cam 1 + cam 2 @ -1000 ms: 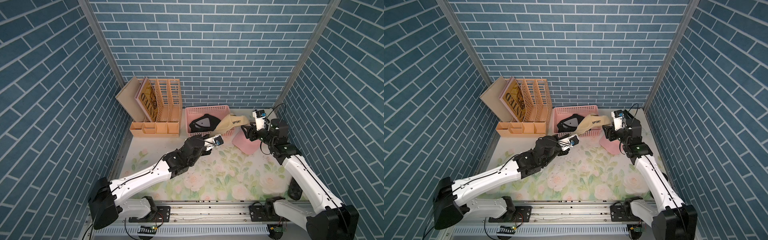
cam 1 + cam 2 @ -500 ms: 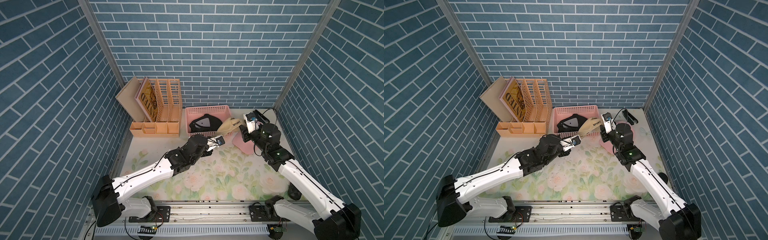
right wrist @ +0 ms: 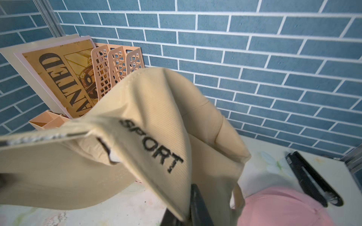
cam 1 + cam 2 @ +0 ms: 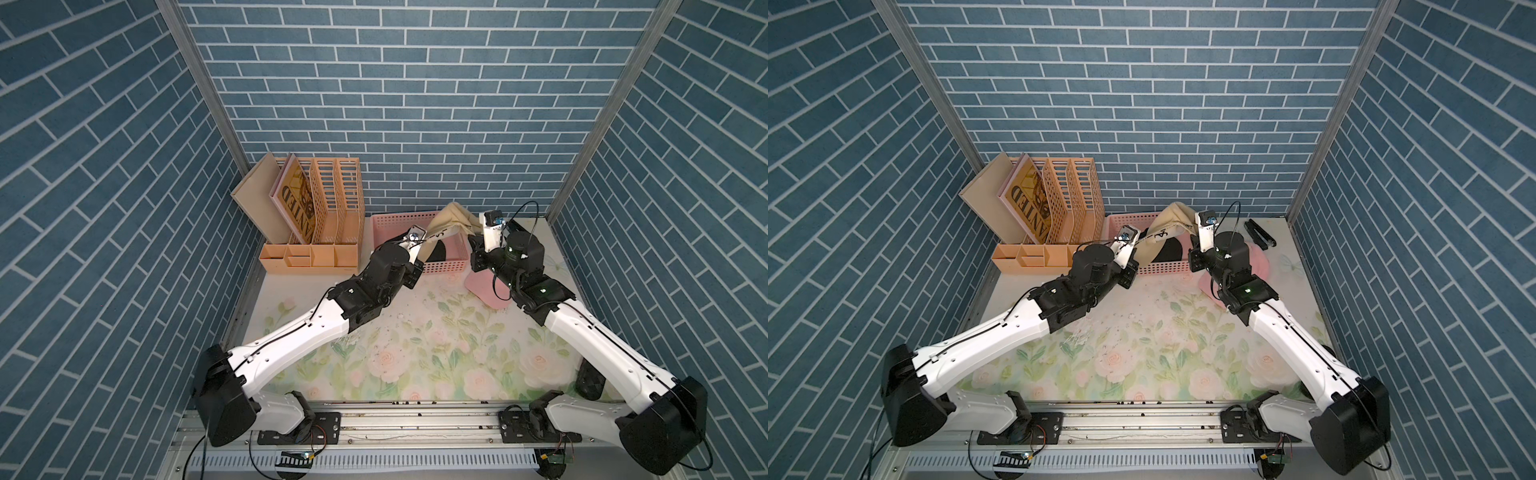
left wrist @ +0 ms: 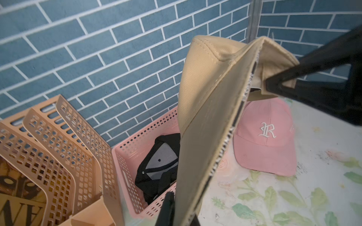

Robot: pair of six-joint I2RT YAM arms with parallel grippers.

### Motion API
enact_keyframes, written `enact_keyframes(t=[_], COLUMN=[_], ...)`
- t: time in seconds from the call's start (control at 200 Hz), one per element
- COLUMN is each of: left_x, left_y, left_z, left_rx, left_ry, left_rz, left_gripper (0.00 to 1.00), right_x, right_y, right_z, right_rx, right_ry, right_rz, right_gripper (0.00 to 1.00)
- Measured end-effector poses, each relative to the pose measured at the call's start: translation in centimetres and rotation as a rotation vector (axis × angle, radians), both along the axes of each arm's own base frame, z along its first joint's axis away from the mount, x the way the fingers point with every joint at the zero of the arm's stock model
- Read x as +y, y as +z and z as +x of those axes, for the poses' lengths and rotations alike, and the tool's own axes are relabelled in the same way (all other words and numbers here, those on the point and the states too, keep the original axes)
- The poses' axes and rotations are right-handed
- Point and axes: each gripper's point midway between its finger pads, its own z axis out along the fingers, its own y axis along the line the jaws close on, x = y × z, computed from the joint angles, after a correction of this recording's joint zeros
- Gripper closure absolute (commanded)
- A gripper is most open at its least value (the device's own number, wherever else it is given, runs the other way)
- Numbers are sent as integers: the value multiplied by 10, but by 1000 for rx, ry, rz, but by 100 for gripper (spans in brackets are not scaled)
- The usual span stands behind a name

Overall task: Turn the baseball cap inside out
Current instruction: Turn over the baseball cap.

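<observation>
Left jaws are clamped tight on the brim of the beige baseball cap, and the stiff peak runs straight down between them in the left wrist view. Right jaws are drawn narrow onto the soft fabric at the crown's rear edge (the cloth passes between the two dark fingers in the right wrist view). The cap hangs stretched between both arms. It is up off the desk, above the right end of the pink basket, with its crown bulging toward the back wall. "SPORT" is stitched in black on its side. A black cap lies inside the basket. A pink cap with a white letter R sits on the desk just beside the basket, under the right arm. An orange file rack holding a "WANTED" magazine stands to the left of the basket. A black stapler-like tool lies near the back right corner.
</observation>
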Motion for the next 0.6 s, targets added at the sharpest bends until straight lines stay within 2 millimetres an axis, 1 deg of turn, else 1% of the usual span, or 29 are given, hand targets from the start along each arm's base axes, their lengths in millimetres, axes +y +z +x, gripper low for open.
enact_keyframes(t=[0.055,0.08,0.13,0.17,0.205,0.265,0.305,0.325,0.41,0.47,0.545,0.6], left_x=[-3,-5,-12,-17,-21,-26,-29,-29,-31,-33,-34,-35], left_y=[-6,-8,-9,-7,-5,-5,-6,-8,-15,-19,-23,-24], left_z=[5,8,10,11,9,3,-2,-5,-15,-19,-21,-23], left_rx=[38,52,82,104,120,148,166,176,211,232,247,256], left_ry=[6,10,-12,-32,-55,-93,-118,-127,-159,-173,-184,-191], left_rz=[-20,-31,-56,-78,-99,-132,-152,-159,-176,-184,-189,-193], left_gripper=[100,100,100,100,100,100,100,100,100,100,100,100], right_x=[2,2,-2,-7,-13,-21,-25,-27,-28,-21,-8,0], right_y=[-8,-12,-15,-14,-12,-4,4,9,26,32,27,14], right_z=[0,-1,0,3,5,9,11,13,11,7,1,-2], right_rx=[34,49,61,57,45,22,3,-8,-56,-85,-96,-88], right_ry=[-8,-17,-44,-75,-102,-137,-152,-157,-132,-76,3,55], right_rz=[4,4,4,0,-14,-27,-28,-28,-15,-2,19,28], right_gripper=[79,73,56,48,46,45,47,50,70,79,86,89])
